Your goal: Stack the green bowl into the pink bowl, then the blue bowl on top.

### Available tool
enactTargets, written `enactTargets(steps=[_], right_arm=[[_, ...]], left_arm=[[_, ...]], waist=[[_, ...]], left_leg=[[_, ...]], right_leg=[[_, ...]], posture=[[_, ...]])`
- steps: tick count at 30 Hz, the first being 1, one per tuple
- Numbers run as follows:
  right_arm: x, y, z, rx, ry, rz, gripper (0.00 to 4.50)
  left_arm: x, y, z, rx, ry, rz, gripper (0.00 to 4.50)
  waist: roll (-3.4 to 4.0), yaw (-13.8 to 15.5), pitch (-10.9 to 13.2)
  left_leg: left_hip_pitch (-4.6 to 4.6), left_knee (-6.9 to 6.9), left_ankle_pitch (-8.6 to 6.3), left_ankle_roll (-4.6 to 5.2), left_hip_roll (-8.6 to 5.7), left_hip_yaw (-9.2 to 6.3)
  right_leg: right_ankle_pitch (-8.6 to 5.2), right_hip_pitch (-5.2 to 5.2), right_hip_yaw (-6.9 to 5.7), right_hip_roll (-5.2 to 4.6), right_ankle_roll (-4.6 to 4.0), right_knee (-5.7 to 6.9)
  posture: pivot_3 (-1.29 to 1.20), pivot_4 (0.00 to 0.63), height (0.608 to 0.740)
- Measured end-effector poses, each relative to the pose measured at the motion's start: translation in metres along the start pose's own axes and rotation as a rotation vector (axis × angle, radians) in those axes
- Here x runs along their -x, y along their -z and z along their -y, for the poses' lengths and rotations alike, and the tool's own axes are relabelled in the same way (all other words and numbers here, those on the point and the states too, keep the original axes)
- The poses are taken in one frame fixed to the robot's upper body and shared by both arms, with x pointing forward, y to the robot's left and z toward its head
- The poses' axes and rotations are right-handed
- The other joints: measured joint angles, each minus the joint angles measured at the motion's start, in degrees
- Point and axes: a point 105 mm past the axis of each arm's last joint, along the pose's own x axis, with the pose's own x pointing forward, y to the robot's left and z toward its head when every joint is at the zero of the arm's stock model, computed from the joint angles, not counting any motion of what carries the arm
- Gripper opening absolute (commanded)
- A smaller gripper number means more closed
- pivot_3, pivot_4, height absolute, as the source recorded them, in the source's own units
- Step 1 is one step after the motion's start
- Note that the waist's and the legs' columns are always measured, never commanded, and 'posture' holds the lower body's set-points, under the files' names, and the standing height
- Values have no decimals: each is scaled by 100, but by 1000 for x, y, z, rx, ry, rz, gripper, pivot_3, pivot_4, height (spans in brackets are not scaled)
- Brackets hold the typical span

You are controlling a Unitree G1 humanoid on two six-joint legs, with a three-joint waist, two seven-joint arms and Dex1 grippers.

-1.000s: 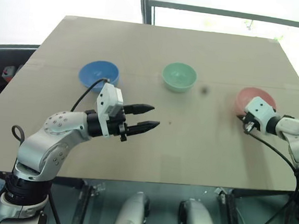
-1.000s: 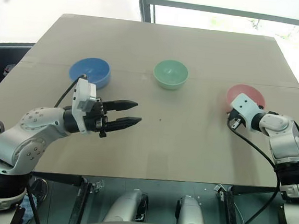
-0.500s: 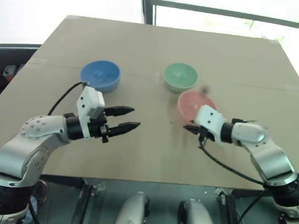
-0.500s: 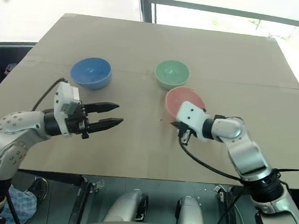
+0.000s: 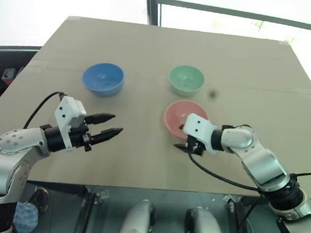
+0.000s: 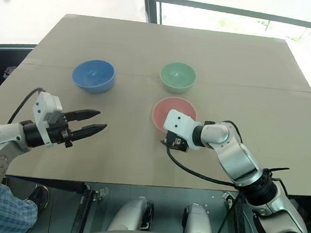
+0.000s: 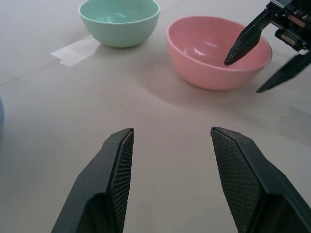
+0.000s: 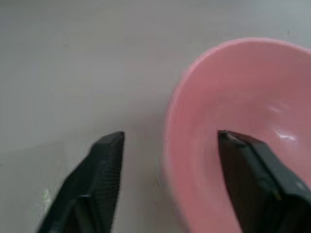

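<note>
Three bowls sit upright on the tan worktop [image 5: 247,64]: the blue bowl [image 5: 102,78] toward ten o'clock, the green bowl [image 5: 186,79] near twelve o'clock, and the pink bowl [image 5: 185,119] close to the middle, just in front of the green one at its six o'clock and apart from it. None of the bowls is stacked in another. The right gripper [image 8: 167,160] is at the pink bowl's near rim with its fingers spread, one finger [image 8: 252,167] inside the bowl and the other [image 8: 99,170] outside it over the worktop, so the bowl's wall stands between them; in the left wrist view the two dark tips show well apart, neither pressing the wall. The left gripper [image 5: 110,124] hovers over bare worktop toward eight o'clock, at six o'clock of the blue bowl and well apart from it, fingers spread wide and empty, aimed across toward the pink bowl.
</note>
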Motion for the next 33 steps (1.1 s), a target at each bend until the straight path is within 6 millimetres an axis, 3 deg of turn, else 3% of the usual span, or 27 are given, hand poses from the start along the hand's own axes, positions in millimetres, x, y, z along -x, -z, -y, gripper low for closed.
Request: enactTargets(steps=[6,11,15,19,24,28,33], right_arm=[[11,-7,10,-31,21,22,4425],[33,-45,48,-13,120,110,4425],[36,-74,85,-12,201,173,4425],[20,-79,116,-16,257,175,4425],[-11,-68,145,30,304,114,4425],[-33,-52,149,33,292,65,4425],[-63,-31,139,42,244,3,4425]], left_arm=[[-4,-5,-2,15,-16,41,2684],[-12,-27,-13,80,-73,191,2684],[-16,-39,-24,100,-131,259,2684],[-18,-42,-35,94,-187,266,2684],[-17,-33,-46,77,-261,223,2684],[-15,-30,-48,77,-282,209,2684],[-12,-15,-46,104,-292,159,2684]], waist=[[0,14,1],[-1,-6,0],[-4,-67,-2],[-3,-120,-1],[-2,-182,0],[-1,-200,1],[1,-290,3]], left_leg=[[-3,0,0,1,-1,-1],[2,1,0,0,0,-2],[-1,-5,1,-1,-3,-2],[-9,-12,1,0,-24,-1],[-12,-24,3,-4,-23,7],[-19,-27,3,-5,-22,8],[-18,-27,6,-10,-21,6]], right_leg=[[0,-1,0,-2,0,-1],[1,0,0,0,0,7],[1,-1,-1,3,0,10],[2,-3,-1,1,1,9],[2,-18,-1,3,1,9],[2,-25,-1,2,1,7],[2,-25,-3,2,1,10]], posture=[[0,150,740],[0,150,740],[0,150,740],[0,150,740],[0,150,740],[0,150,740],[0,150,740]])
